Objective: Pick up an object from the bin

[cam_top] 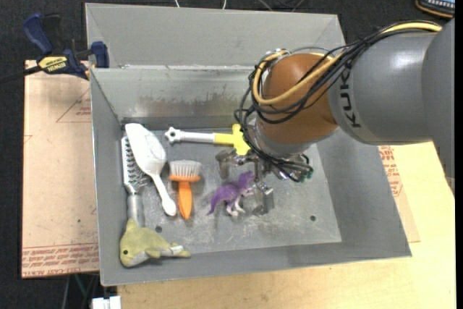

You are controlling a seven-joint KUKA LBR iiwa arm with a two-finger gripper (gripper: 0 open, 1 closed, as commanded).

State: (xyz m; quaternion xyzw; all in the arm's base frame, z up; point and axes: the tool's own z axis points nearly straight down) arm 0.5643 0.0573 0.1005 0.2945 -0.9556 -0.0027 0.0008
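a: item a, the thing nearest the tool?

b: a small purple plastic toy dinosaur [230, 196], lying on the floor of the grey metal bin [318, 217], slightly toward 4 o'clock from the floor's centre. its right end sits under the gripper.

a: item b, the gripper?

b: the two-finger gripper [247, 186] is down at floor level, directly on the dinosaur's 3 o'clock end, with its metal parts touching or just beside the toy. whether it is wide, narrow or clamped on the toy cannot be told from this angle. above it is the round orange-brown wrist cover [293, 101], looped with black and yellow cables [255, 94]; the grey arm [394, 94] comes in from 3 o'clock.

a: items c to g, the neighbours?

b: at 11 o'clock from the gripper, a tool with a white handle and yellow head [202, 135], its yellow end just beside the wrist. at 9 o'clock from the dinosaur, a small brush with an orange handle and pale bristles [185, 188], near but apart. further toward 9 o'clock, a white plastic hairbrush [150, 161], then a grey comb-like brush [130, 171] along the left wall. at 7 o'clock, in the near left corner, an olive-yellow plush animal [145, 246], well apart from the gripper.
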